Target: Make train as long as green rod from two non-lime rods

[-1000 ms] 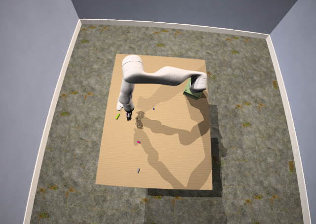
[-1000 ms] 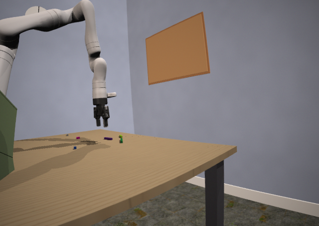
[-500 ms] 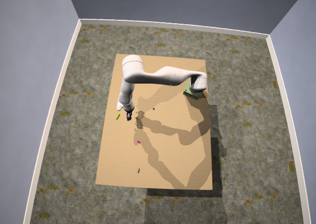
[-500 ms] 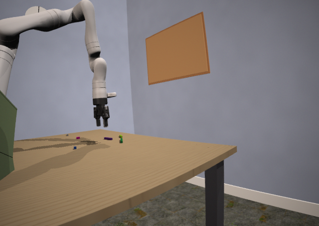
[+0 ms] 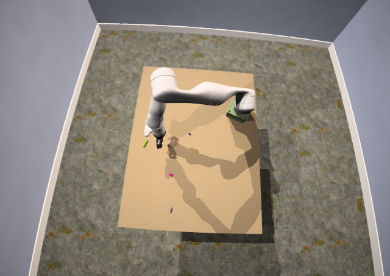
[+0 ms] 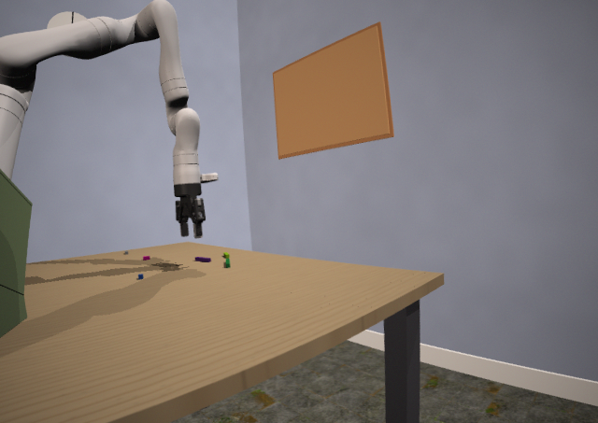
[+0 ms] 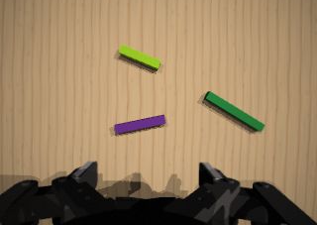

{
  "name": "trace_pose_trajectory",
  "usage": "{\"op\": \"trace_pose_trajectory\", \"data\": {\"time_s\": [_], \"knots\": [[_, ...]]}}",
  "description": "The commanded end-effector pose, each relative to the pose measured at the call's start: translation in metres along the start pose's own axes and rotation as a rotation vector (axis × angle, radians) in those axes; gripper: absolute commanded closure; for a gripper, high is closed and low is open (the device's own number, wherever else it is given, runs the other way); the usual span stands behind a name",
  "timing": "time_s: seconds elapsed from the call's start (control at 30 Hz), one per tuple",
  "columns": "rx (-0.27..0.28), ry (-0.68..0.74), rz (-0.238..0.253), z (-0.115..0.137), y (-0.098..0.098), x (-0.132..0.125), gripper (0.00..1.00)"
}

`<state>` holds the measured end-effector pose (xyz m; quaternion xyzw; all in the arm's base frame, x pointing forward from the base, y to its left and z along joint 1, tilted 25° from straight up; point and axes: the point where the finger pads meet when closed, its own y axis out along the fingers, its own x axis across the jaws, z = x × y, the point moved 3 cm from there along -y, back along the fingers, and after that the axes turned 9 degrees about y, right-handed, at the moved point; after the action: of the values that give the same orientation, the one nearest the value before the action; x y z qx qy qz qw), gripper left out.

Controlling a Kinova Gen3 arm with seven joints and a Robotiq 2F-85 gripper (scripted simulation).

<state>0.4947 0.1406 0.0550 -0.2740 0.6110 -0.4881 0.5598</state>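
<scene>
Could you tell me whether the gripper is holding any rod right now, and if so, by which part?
Nothing is held: the gripper hangs open above the table, with the purple rod lying flat below it.

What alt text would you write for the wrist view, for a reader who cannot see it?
Three rods lie apart on a wooden table, seen from straight above: a purple rod nearest the camera, a lime rod beyond it, and a longer green rod slanting at the right. The open, empty hand shows as two dark fingers along the bottom edge.
</scene>
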Motion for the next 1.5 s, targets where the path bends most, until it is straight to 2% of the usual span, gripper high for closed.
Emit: {"op": "trace_pose_trajectory", "data": {"time_s": [0.0,0.63,0.7,0.83,0.97,1.47], "knots": [[0.002,0.0,0.0,0.001,-0.001,0.0,0.0],[0.002,0.0,0.0,0.001,-0.001,0.0,0.0],[0.001,0.001,0.001,0.002,-0.009,0.004,0.0],[0.001,0.002,0.003,0.007,-0.05,0.024,0.0],[0.002,0.0,0.001,0.007,-0.077,0.037,0.0],[0.002,0.0,0.001,0.007,-0.08,0.039,0.0]]}}
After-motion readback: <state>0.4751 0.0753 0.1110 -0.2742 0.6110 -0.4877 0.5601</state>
